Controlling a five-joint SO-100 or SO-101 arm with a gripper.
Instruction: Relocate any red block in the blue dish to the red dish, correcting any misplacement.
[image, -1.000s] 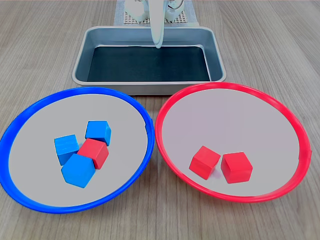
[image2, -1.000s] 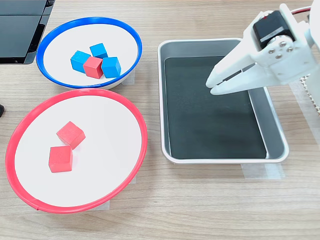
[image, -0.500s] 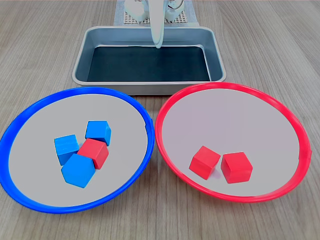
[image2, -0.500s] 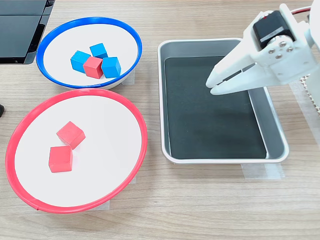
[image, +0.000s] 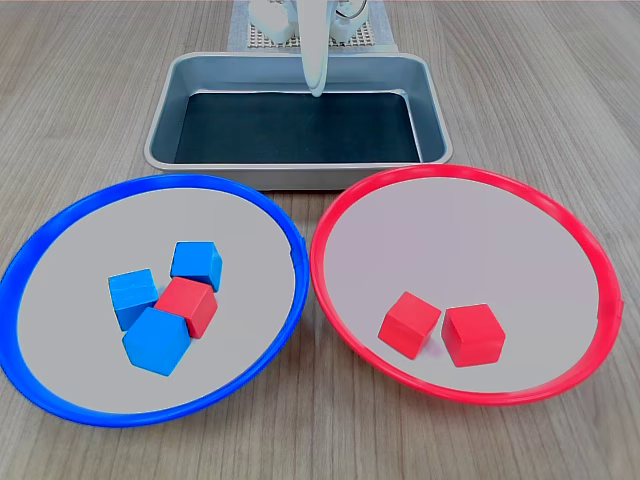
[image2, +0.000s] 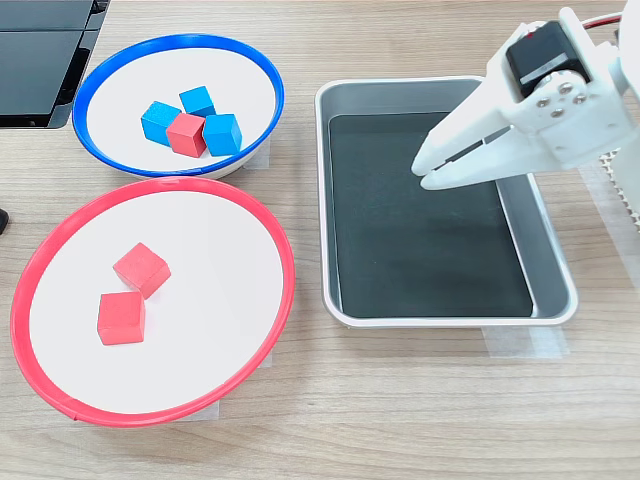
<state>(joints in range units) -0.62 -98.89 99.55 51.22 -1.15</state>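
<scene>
Our gripper (image2: 422, 172), jaws nearly together and empty, hangs over the metal tray (image2: 548, 262). Far off, the red block (image2: 186, 134) sits wedged among blue cubes (image2: 222, 134); we risk nudging them.

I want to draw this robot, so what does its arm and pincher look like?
The gripper is white plastic with two long, pointed, wedge-shaped fingers. Behind them sits a black boxy motor in a white bracket with small silver screws. A thin red wire shows at the second exterior view's top right. The first exterior view shows only a slim white finger.
</scene>
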